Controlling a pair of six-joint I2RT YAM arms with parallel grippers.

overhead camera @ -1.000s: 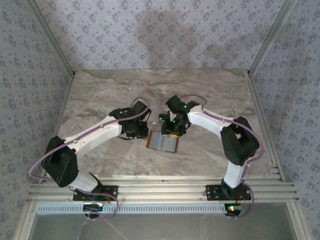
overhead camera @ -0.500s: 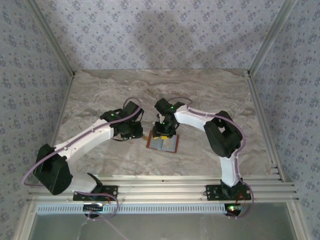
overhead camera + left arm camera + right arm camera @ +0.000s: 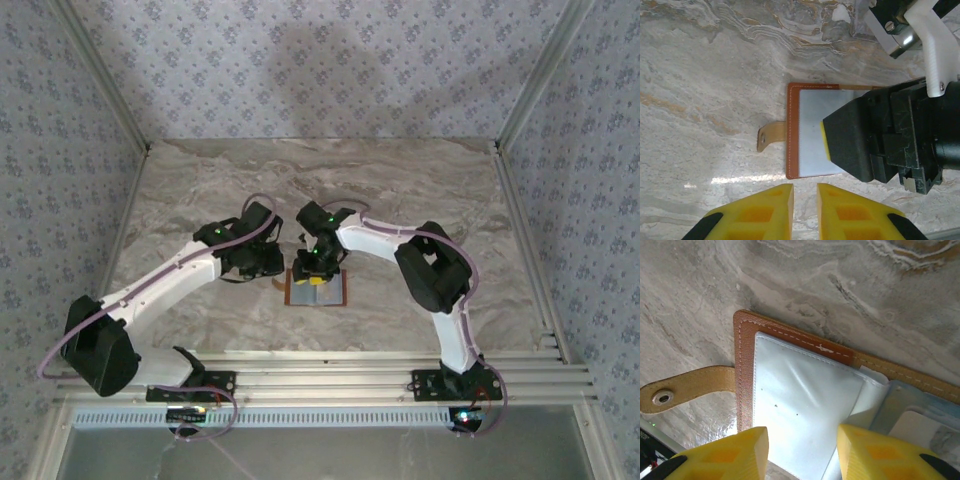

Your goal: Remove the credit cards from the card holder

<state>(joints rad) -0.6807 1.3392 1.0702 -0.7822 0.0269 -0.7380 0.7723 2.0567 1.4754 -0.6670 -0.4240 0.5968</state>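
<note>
From the top view I see the card holder [image 3: 318, 291] lying open near the middle of the marble table [image 3: 200, 180]; the left gripper [image 3: 268, 262] sits just off its 9 o'clock edge, its pads a narrow slit apart with nothing between them; the right gripper [image 3: 315, 270] hangs over the holder's 12 o'clock edge. On the right wrist view its fingers are spread, straddling the clear sleeve [image 3: 800, 405]; the snap strap [image 3: 685, 385] sticks out at 9 o'clock; a pale card [image 3: 912, 427] sits tucked in a pocket at 4 o'clock.
</note>
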